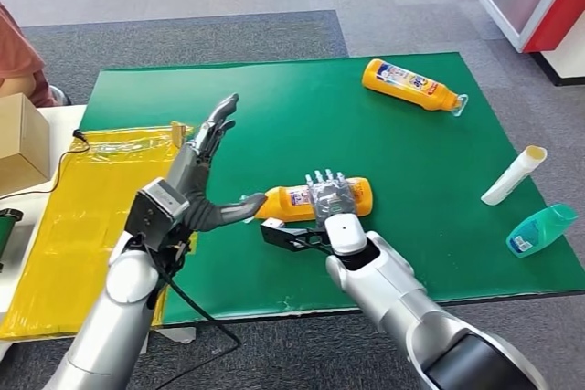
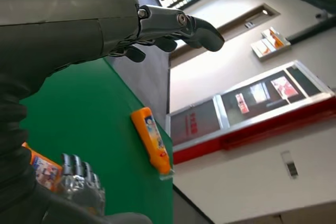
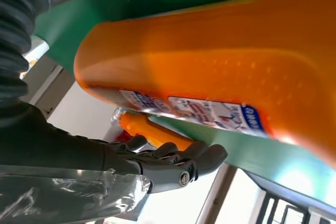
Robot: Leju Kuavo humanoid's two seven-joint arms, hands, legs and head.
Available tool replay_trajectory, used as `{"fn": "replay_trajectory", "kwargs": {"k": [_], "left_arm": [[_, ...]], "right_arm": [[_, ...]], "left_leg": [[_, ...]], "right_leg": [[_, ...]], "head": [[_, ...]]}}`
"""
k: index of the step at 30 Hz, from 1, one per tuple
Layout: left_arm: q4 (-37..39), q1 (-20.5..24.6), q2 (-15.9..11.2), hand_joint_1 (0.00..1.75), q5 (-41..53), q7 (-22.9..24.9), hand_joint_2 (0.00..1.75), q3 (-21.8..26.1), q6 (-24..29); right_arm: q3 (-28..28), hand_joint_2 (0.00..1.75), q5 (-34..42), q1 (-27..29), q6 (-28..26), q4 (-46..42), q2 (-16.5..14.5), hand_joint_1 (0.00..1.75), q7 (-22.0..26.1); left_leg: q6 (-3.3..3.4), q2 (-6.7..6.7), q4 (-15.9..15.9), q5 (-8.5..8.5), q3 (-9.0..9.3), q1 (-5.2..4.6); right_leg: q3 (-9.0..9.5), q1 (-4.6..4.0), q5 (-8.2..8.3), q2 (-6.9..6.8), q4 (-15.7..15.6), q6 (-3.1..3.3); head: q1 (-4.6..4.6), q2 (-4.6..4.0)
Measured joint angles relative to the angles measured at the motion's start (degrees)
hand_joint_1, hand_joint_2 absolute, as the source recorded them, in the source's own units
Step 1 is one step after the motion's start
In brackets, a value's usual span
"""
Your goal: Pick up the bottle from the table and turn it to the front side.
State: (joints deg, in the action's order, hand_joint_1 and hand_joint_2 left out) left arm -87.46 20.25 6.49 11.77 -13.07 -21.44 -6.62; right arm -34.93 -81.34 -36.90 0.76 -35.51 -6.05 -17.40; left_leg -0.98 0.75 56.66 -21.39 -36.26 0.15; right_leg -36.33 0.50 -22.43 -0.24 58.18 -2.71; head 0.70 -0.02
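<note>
Evidently the right hand (image 1: 334, 200) is laid over the orange bottle (image 1: 296, 201), its fingers (image 1: 327, 177) reaching across the far side of the body, yet whether a firm grasp has been made cannot be told. The left hand (image 1: 207, 175) is spread wide and holds nothing, its thumb pointed at the bottle's cap end. The bottle is judged to lie on its side on the green mat (image 1: 276, 116), not yet lifted; lifting and turning to the front remain. A second orange bottle (image 1: 410, 85) lies well beyond it.
</note>
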Motion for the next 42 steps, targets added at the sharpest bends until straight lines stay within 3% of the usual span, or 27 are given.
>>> {"fn": "replay_trajectory", "kwargs": {"k": [6,15,39,40,42], "left_arm": [[2.88,3.95,0.61,0.00,-1.33,0.51,1.75,-3.46,-0.37],[5.17,5.55,0.67,0.00,-1.93,0.65,1.75,-5.13,-0.35],[6.06,6.78,0.70,0.00,-5.42,-0.10,1.75,-7.08,-1.21],[6.05,6.78,0.64,0.00,-5.66,-0.15,1.75,-7.10,-1.19],[5.96,6.76,0.45,0.00,-6.21,-0.30,1.75,-7.09,-1.12]], "right_arm": [[-1.02,1.75,-0.93,-3.51,1.17,5.37,-2.07,0.00,-0.28],[-1.82,1.75,-2.03,-4.85,1.58,8.50,-3.00,0.00,-0.32],[-3.03,1.75,-4.81,-6.64,4.56,13.83,-2.17,0.00,-3.05],[-2.88,1.75,-4.80,-6.74,4.61,13.96,-2.01,0.03,-3.10],[-2.53,1.75,-4.79,-6.94,4.74,14.23,-1.71,0.90,-3.13]], "left_leg": [[0.00,0.00,0.01,-0.02,-0.01,0.00],[-0.01,0.01,0.01,-0.02,-0.01,0.00],[-0.01,0.01,0.02,-0.02,-0.01,0.00],[-0.01,0.01,0.02,-0.02,-0.01,0.00],[-0.01,0.01,0.02,-0.02,-0.01,0.00]], "right_leg": [[-0.02,0.00,-0.01,0.00,0.00,0.00],[-0.03,0.00,-0.01,0.00,0.00,0.00],[-0.02,0.00,-0.01,0.00,0.00,0.00],[-0.02,0.00,-0.01,0.00,0.00,0.00],[-0.01,0.00,-0.01,0.00,0.00,0.00]], "head": [[0.00,0.00],[0.00,0.00],[0.01,0.00],[0.01,0.00],[0.01,0.00]]}}
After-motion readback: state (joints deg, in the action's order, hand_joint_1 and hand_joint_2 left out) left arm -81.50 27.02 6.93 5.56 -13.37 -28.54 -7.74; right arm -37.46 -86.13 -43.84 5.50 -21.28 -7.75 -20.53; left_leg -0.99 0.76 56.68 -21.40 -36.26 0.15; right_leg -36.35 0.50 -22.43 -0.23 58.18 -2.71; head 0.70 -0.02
